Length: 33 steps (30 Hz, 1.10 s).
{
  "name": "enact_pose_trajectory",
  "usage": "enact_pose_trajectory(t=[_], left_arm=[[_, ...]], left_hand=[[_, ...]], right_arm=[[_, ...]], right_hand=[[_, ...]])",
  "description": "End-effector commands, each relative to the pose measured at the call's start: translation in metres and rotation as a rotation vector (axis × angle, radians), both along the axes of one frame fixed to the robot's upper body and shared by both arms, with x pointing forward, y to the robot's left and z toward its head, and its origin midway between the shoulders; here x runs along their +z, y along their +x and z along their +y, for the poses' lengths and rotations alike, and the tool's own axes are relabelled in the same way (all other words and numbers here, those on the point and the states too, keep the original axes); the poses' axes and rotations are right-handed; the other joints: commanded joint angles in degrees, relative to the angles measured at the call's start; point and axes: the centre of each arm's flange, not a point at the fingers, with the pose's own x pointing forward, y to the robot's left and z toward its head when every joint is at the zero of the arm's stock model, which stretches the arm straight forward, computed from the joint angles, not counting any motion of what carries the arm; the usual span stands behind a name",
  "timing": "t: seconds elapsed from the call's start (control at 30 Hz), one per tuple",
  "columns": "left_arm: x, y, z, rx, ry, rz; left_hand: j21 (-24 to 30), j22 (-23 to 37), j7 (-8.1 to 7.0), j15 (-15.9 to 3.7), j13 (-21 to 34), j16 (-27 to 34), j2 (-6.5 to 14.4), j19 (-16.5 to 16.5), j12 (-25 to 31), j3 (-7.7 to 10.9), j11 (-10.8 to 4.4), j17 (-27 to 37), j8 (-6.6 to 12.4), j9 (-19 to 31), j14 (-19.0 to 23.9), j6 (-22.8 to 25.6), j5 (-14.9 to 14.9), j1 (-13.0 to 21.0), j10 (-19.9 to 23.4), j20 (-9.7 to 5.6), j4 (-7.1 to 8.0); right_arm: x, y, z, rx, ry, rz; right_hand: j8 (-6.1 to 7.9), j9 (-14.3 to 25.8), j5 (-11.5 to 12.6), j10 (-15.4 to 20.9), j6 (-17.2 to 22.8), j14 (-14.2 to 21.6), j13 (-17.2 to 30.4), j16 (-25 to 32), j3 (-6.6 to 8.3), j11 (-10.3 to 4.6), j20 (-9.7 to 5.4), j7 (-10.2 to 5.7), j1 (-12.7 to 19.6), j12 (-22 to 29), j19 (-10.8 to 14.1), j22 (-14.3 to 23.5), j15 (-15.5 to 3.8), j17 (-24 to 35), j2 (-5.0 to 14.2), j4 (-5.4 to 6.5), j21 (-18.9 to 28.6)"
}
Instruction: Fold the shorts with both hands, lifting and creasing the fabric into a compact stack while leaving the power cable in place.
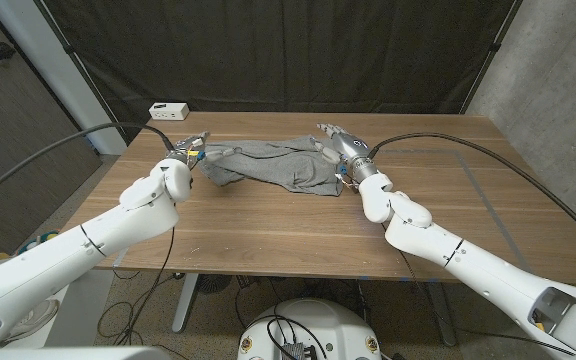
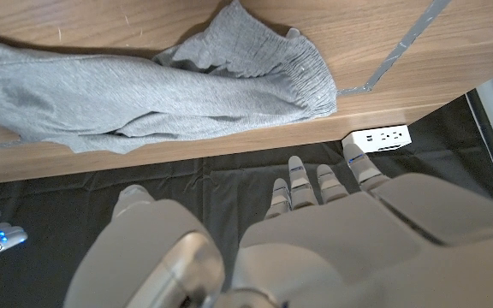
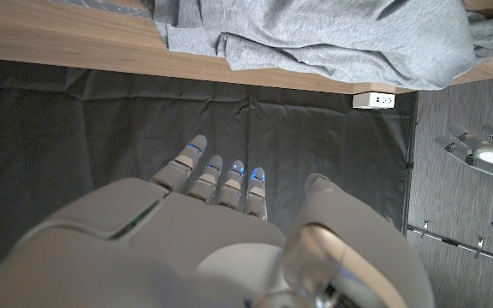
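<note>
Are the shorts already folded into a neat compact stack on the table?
No. In the head view, the shorts lie crumpled and spread out between the two hands.

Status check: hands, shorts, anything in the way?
Left hand, right hand open at shorts' ends. Shorts crumpled, unfolded. Nothing in the way.

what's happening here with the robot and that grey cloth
A two-armed robot is working on folding grey shorts that lie crumpled at the far side of a wooden table. Its left hand is at the shorts' left end and its right hand at their right end. Neither hand grips the fabric.
</note>
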Motion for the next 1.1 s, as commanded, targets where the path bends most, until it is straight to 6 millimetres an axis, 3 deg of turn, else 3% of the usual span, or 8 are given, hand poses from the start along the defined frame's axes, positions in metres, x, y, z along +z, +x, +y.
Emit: enact_pose_trajectory(t=[0.03, 0.23, 0.5, 0.57, 0.9, 1.1], left_arm=[[-0.005, 0.007, 0.003, 0.044, 0.054, 0.057], [-0.007, 0.012, 0.004, 0.065, 0.080, 0.078], [-0.011, 0.017, 0.003, 0.087, 0.121, 0.091], [-0.011, 0.018, 0.002, 0.088, 0.128, 0.092], [-0.012, 0.024, -0.004, 0.106, 0.180, 0.086], [-0.013, 0.029, -0.008, 0.110, 0.200, 0.092]], left_hand=[[-0.2, 0.3, -1.67, -0.33, 0.2, 0.4, -0.3, -0.5, 0.6, -0.52, -0.36, 0.2, 0.41, 0.2, 1.5, 1.7, 1.0, 2.2, 2.2, 0.28, -1.36], [-0.6, 0.3, -2.69, -0.74, 0.3, 0.6, -0.4, 0.8, 1.4, -1.49, -1.04, 0.2, 0.64, 0.2, 3.1, 3.9, 1.8, 4.3, 5.4, 0.38, -2.59], [-0.8, 0.4, -2.38, -1.25, 0.3, 0.7, -0.4, 2.5, 1.6, -2.43, -1.64, 0.2, 0.83, 0.2, 4.7, 5.9, 2.5, 6.3, 7.3, 0.40, -3.77], [-0.9, 0.4, -2.84, -1.38, 0.3, 0.8, -0.4, 3.0, 1.7, -2.81, -2.36, 0.2, 0.99, 0.2, 5.3, 7.0, 2.8, 7.1, 8.2, 0.24, -4.23], [-1.1, 0.5, -3.30, -2.13, 0.4, 0.9, -0.2, 5.0, 2.2, -4.00, -3.18, 0.1, 1.32, 0.3, 7.4, 10.2, 3.7, 9.7, 11.2, 0.12, -5.64], [-1.3, 0.6, -3.92, -3.12, 0.4, 1.1, 0.1, 6.4, 2.5, -5.08, -5.34, 0.2, 1.67, 0.3, 9.2, 13.6, 4.4, 11.6, 14.0, -0.13, -6.62]], right_arm=[[-0.014, 0.001, 0.010, 0.000, -0.045, 0.031], [-0.024, 0.005, 0.016, -0.014, -0.068, 0.067], [-0.035, 0.009, 0.019, 0.004, -0.053, 0.100], [-0.038, 0.010, 0.021, -0.005, -0.064, 0.114], [-0.047, 0.013, 0.022, 0.005, -0.068, 0.151], [-0.053, 0.015, 0.024, 0.009, -0.070, 0.164]], right_hand=[[0.39, 0.2, 0.7, 0.5, 0.5, 0.0, 0.2, 0.5, 0.63, -0.24, -0.31, -0.24, -0.9, 0.5, 0.0, 0.1, -3.65, -0.2, -0.05, -0.24, 0.0], [0.26, 0.1, 0.9, 0.3, 0.2, 0.1, 0.2, 0.6, 1.28, -0.25, -0.13, -0.24, -0.8, 0.5, 0.3, 0.0, -3.46, -0.7, -0.03, -0.70, 0.2], [0.24, 0.1, 1.0, 0.2, 0.0, 0.2, 0.1, 0.5, 2.35, -0.16, -0.09, -0.42, -0.3, 0.5, 0.1, 0.0, -3.34, -1.6, -0.24, -1.56, 0.2], [0.27, 0.1, 1.1, 0.3, 0.1, 0.2, 0.1, 0.5, 2.49, -0.14, -0.08, -0.45, -0.2, 0.5, 0.1, 0.0, -3.34, -1.7, -0.25, -1.62, 0.2], [0.66, 0.1, 1.1, 1.3, 1.2, 0.6, 0.1, 0.7, 3.64, -0.45, -0.31, -0.64, -0.4, 0.9, -0.2, 0.0, -3.91, -2.5, -0.16, -1.62, 0.3], [0.79, 0.1, 1.1, 1.9, 1.7, 1.0, 0.1, 0.8, 4.11, -0.14, -0.43, -0.49, -0.6, 1.1, -0.2, 0.0, -3.89, -2.7, -0.20, -1.52, 0.3]])
